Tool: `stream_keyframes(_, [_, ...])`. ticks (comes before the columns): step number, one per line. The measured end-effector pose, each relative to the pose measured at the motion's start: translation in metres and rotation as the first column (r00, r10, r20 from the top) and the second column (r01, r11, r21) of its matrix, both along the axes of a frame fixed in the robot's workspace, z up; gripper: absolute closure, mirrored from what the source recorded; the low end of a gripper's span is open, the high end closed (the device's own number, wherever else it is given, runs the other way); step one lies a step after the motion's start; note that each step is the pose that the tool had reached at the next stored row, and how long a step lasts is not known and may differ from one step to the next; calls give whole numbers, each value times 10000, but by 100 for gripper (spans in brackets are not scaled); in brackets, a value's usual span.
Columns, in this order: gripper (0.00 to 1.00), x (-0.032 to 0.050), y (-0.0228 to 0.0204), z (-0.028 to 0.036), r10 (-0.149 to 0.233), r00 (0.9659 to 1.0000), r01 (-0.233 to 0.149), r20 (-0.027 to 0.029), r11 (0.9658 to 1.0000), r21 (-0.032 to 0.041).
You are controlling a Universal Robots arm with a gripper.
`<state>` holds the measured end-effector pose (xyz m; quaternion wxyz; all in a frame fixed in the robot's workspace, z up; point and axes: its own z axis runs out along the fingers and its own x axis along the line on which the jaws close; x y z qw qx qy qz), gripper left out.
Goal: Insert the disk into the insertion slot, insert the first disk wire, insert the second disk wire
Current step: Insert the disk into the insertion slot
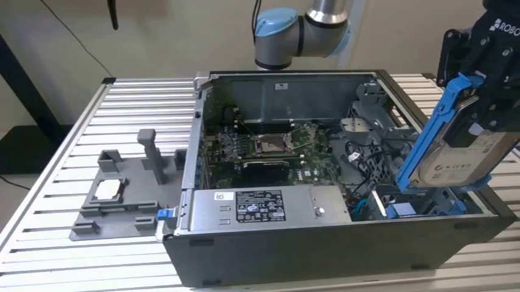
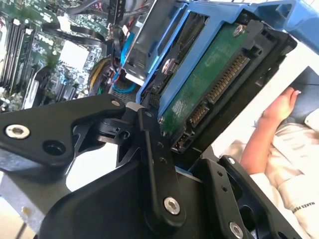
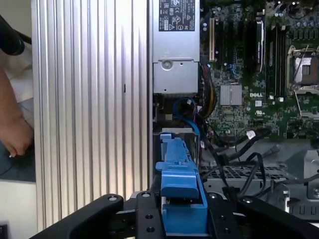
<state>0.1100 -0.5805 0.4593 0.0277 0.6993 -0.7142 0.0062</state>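
While the claw (image 1: pixel 481 121) clamps the disk (image 1: pixel 455 163), it hangs tilted w/ lower end just above the insertion slot (image 1: pixel 404 210).

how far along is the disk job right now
Nothing looks finished yet. In hand: the gripper is shut on the silver hard disk in its blue plastic carrier, held tilted above the open dark computer case. Left: the disk is outside the blue-edged dark grey insertion slot, and its connector edge is bare in the second wrist view, so no wire is plugged into it.
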Motion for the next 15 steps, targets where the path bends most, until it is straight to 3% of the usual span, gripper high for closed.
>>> stream_keyframes(9, [67,-1,2,-121,-1,10000,1,-6,10000,61])
stream_keyframes(15, [67,-1,20,-173,0,10000,0,-7,9996,272])
